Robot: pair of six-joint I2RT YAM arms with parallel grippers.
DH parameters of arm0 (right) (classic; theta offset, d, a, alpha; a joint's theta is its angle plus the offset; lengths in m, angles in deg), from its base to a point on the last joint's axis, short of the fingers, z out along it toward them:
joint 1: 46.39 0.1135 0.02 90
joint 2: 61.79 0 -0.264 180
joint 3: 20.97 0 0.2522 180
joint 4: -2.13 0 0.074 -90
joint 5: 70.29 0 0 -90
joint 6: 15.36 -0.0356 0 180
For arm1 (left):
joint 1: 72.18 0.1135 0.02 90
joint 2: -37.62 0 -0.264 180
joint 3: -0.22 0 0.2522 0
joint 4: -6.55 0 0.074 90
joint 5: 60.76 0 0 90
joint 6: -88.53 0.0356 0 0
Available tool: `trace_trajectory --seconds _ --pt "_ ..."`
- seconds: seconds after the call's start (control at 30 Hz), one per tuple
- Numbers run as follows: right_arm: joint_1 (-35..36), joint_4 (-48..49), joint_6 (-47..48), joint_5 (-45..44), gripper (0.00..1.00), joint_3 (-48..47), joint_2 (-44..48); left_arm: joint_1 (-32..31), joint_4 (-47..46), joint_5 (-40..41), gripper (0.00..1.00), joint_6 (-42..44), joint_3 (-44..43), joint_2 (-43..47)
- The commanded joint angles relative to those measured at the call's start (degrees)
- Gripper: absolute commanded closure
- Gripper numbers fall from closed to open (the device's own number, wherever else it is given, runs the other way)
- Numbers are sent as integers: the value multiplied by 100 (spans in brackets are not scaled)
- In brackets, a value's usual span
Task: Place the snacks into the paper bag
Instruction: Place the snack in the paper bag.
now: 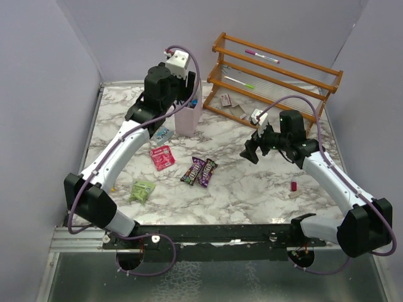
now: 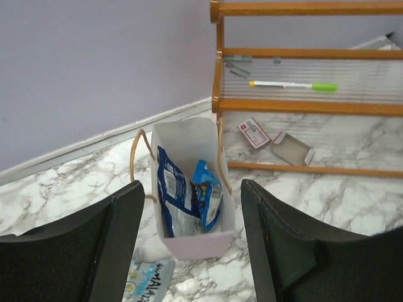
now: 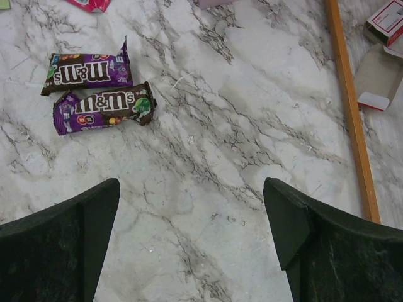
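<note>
In the upper left of the right wrist view, two candy bars point(image 3: 101, 108) lie crosswise; the right gripper point(image 3: 191, 201), the nearer one, is wide open.

I record an orange wooden rack point(image 2: 302, 107) ahead-right of the left gripper point(image 2: 192, 189); a green-capped marker point(image 2: 293, 85) lies on its slatted shelf. Beneath it, on the marble table point(image 2: 352, 207), a red-and-white carton point(image 2: 254, 133) lies beside an opened flat box point(image 2: 291, 147).
</note>
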Motion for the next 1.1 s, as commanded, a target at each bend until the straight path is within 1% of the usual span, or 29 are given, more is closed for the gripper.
trace_trajectory --seconds 0.0,0.03,0.1,0.13,0.27,0.37,0.43,0.53,0.63,0.77,0.93,1.07 --pt "-34 20 75 36 3 33 111 -28 311 -764 34 925 532 644" --pt "-36 30 73 22 3 31 113 -29 468 -913 34 1103 669 792" --pt "-36 38 68 16 3 35 109 -29 773 -1453 34 1613 939 1044" --pt "-36 27 76 28 3 32 109 -29 921 -1678 34 1806 1202 1160" --pt "-36 38 72 0 3 34 58 -37 1526 -2400 32 2232 1878 1408" --pt "-36 22 93 -11 3 22 26 -73 1841 -2915 18 2371 2356 1329" --pt "-36 37 95 -64 3 37 34 -108 1947 -3119 17 2453 2657 1172" --pt "-37 36 100 -57 3 44 74 -247 1821 -3087 15 2653 3105 882" --pt "-42 65 107 -104 3 66 89 -415 1691 -2921 13 2765 3350 519" --pt "-52 64 111 -78 3 74 79 -670 1677 -2715 10 2792 3358 37" --pt "-53 52 122 -81 3 59 71 -878 1589 -2612 9 2703 3349 -305" --pt "-62 68 122 -92 3 84 88 -976 1438 -2208 9 2604 3412 -463"
